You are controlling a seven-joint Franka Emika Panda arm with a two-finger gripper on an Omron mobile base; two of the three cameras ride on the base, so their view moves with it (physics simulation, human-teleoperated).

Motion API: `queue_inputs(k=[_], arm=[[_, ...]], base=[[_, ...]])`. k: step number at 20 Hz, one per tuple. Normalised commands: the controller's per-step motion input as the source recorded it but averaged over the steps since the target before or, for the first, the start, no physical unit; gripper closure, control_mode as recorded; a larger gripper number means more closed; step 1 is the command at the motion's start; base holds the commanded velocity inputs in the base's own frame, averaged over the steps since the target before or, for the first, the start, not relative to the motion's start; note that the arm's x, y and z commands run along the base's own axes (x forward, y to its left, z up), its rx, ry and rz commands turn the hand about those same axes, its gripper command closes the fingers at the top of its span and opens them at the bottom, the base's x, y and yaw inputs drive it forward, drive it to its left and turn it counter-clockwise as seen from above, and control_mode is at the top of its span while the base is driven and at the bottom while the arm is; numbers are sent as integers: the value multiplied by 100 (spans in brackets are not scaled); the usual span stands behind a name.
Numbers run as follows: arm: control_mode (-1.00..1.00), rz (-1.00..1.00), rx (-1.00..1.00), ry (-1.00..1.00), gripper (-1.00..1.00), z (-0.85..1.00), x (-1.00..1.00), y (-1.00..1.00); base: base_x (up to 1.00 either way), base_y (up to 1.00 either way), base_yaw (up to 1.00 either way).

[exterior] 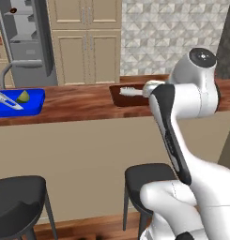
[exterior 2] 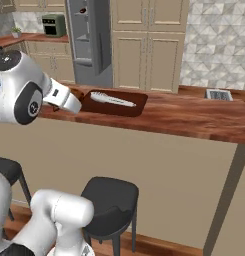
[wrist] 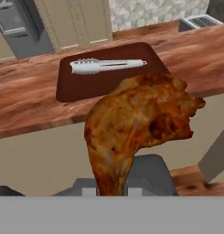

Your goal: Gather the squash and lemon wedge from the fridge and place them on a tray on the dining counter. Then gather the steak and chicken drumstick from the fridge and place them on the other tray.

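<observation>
A browned chicken drumstick [wrist: 141, 123] hangs close before the hand camera, and my gripper [wrist: 111, 191] is shut on its narrow end. It hovers in front of the dining counter [wrist: 22, 105], just short of the other tray [wrist: 86, 87], dark brown, which holds white tongs [wrist: 104, 65]. To the left on the counter sits the blue tray [exterior: 34, 101] with the lemon wedge [exterior: 23, 96] and more tongs [exterior: 6, 101]. The fridge [exterior: 36, 42] stands open behind. A small dark red item [exterior: 13, 10] lies on its shelf; I cannot tell whether it is the steak. The squash is out of view.
Black stools [exterior: 147, 176] [exterior 2: 111, 197] stand under the counter edge below the arm. Beige cabinets [exterior: 88, 42] line the back wall beside the fridge. A small grey-white object [exterior 2: 218, 94] lies at the counter's right end. A green appliance [exterior 2: 53, 24] sits on the far left counter.
</observation>
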Motion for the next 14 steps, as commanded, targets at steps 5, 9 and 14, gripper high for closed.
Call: queue_inputs(k=[5, 9, 14], arm=[[-100, 6, 1, 12, 100, -9, 100, -10], [-100, 7, 0, 5, 100, -30, 100, 0], [-100, 6, -1, 6, 100, -43, 96, 0]], base=[[0, 0, 0], [0, 0, 0], [0, 0, 0]])
